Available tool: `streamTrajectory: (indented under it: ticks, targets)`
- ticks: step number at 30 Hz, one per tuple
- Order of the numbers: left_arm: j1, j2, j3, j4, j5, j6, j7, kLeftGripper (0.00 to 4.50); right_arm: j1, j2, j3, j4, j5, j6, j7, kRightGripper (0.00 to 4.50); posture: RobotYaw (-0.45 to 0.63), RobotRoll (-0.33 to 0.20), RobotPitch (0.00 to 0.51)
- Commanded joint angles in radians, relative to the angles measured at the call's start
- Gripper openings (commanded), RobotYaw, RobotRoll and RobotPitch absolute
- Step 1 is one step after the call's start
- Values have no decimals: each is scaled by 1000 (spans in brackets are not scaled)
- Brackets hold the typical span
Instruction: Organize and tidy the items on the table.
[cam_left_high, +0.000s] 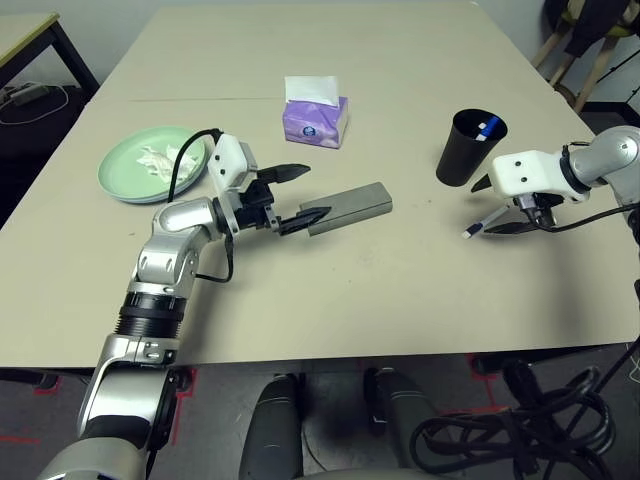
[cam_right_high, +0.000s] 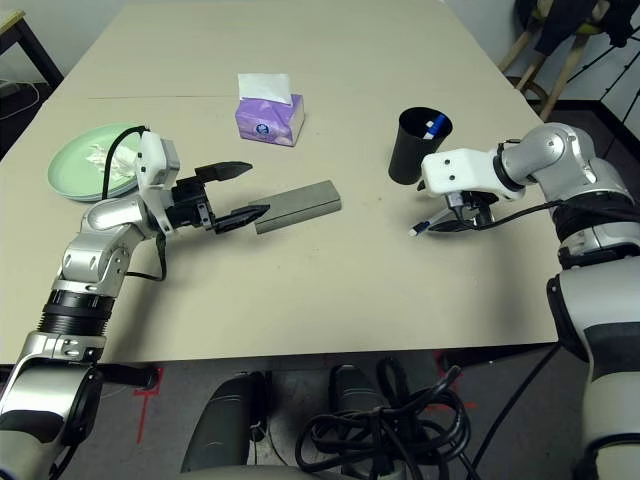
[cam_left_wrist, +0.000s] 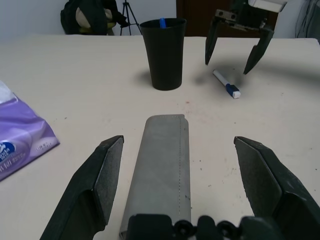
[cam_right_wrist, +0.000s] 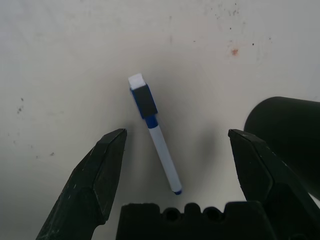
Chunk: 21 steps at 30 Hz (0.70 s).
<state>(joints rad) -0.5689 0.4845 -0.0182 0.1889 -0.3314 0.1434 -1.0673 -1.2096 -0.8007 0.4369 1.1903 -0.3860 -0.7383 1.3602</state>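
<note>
Holding pen: black cup (cam_left_high: 470, 148) | tissue: green plate (cam_left_high: 120, 172) | case (cam_left_high: 348, 208) closed | both grippers (cam_left_high: 300, 193) (cam_left_high: 497, 207) spread, empty

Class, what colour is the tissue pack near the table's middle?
Purple tissue pack, clearest in the left eye view.

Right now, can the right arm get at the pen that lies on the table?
Probably yes. The right pincer hangs open just above the pen, one finger on each side, and nothing lies in the way. The cup stands close by but apart.
</note>
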Motion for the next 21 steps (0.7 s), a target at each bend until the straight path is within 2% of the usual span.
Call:
streamTrajectory:
  ticks: [1, 6, 15, 21]
  targets:
    - [27, 0, -8, -57, -6, 24, 15, 4500, -39, -5, 37, 50, -67, -57, -22, 4465, 84, 0, 201]
    - [52, -6, -10, -98, -8, 40, 36, 4500, -64, 15, 58, 73, -113, -119, -29, 4465, 101, 0, 218]
    - [73, 5, 1, -163, -18, 70, 59, 4500, -77, 44, 82, 95, -171, -172, -57, 4465, 127, 0, 220]
    - [71, 10, 2, -171, -20, 75, 64, 4500, -89, 53, 82, 113, -183, -189, 1, 4465, 136, 0, 216]
